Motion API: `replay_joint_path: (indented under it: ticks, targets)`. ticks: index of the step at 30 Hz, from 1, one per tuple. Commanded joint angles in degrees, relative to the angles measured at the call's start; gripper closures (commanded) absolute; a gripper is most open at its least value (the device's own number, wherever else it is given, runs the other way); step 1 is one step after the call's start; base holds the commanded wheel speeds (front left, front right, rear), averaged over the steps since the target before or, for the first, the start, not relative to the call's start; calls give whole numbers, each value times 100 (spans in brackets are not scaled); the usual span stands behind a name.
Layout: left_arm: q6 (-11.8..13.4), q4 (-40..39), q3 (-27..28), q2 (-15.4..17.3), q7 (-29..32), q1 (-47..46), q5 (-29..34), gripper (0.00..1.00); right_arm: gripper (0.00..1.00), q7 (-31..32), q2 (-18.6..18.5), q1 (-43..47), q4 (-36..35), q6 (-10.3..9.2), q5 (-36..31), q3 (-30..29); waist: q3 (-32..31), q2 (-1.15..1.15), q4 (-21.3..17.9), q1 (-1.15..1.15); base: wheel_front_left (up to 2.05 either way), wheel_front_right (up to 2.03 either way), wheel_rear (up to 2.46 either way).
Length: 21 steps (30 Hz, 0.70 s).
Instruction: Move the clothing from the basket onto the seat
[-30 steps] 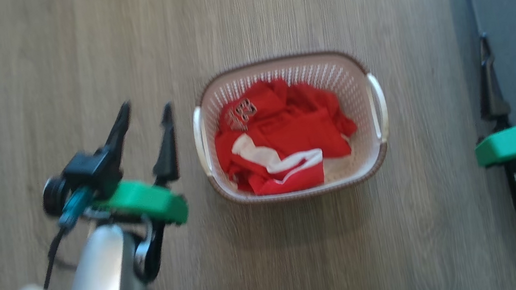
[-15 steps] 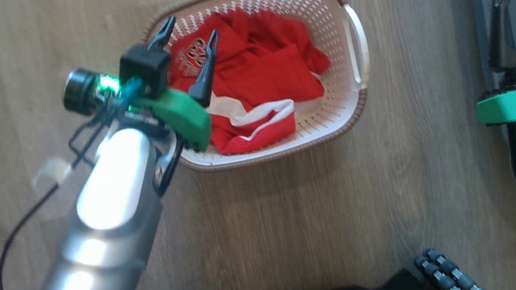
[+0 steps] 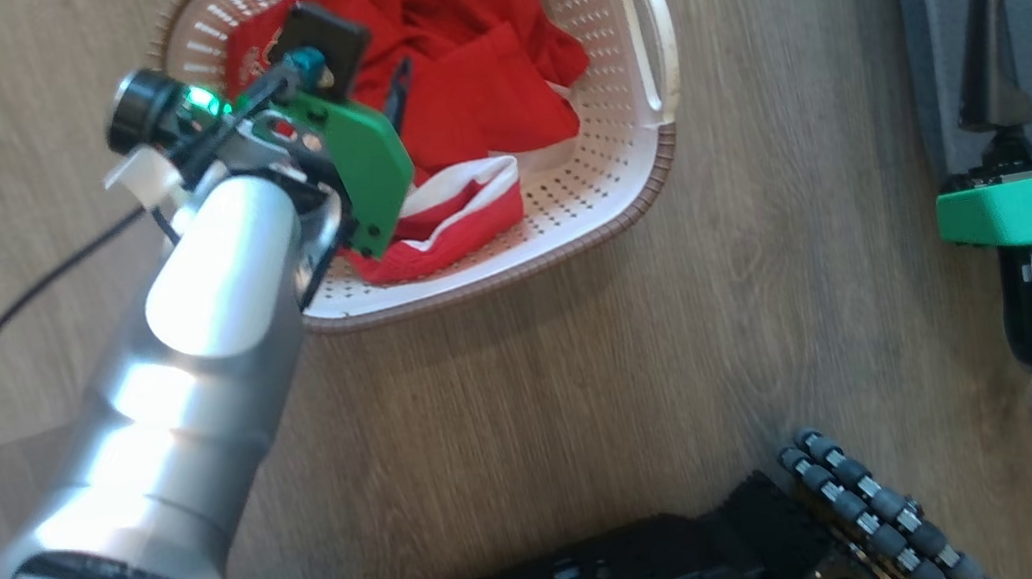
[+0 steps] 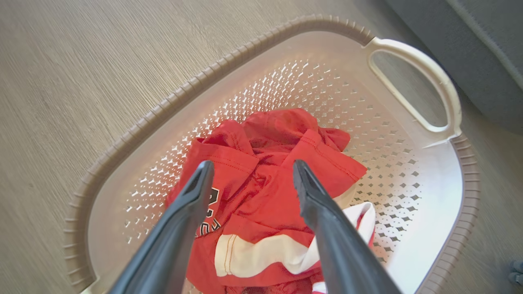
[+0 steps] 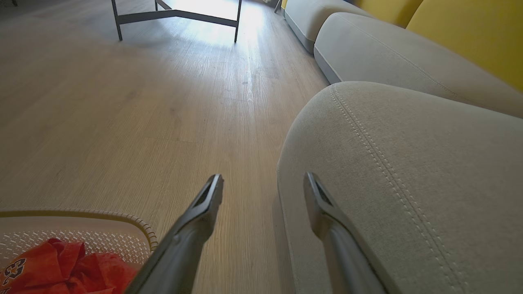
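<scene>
Pale wood-grain floor point(image 3: 584, 340) runs under everything. Along the robot's right side stands the seat point(image 5: 408, 183), a broad grey cushion with a rounded edge and a double line of pale stitching, bare on the part I can see. The cream basket point(image 4: 425, 228) sits on the floor near the seat, not touching it. The clothing point(image 4: 261, 204) lies inside it, a crumpled red heap with a white band and part of a printed number showing.

The left hand point(image 4: 252, 164) points down into the basket, its two dark fingers spread wide over the red cloth and gripping nothing. I cannot tell whether the tips touch the fabric. The right hand point(image 5: 263, 177) hangs at the seat's edge, fingers just as widely spread and empty, one over the floor, the other over the cushion.
</scene>
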Motion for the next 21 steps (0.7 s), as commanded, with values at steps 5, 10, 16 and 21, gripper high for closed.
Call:
replay_joint_path:
  ticks: [5, 10, 16, 21]
  targets:
    - [125, 275, 67, 40, 165, -448, -172, 0, 0, -69, 47, 36, -327, 40, 88, 195, 370, 0, -238, 0, 0, 0, 0]
    - [206, 731, 172, 86, 229, -827, -277, 0, 0, -69, 49, 7, -434, 40, 282, 229, 675, 0, -334, 0, 0, 0, 0]
    - [228, 1129, 174, 161, 139, -1089, -298, 0, 0, -69, 50, 11, -497, 40, 407, 270, 826, 0, -428, 0, 0, 0, 0]
    - [291, 1419, 85, 168, 165, -1237, -245, 0, 0, -69, 50, 5, -502, 40, 496, 331, 879, 0, -508, 0, 0, 0, 0]
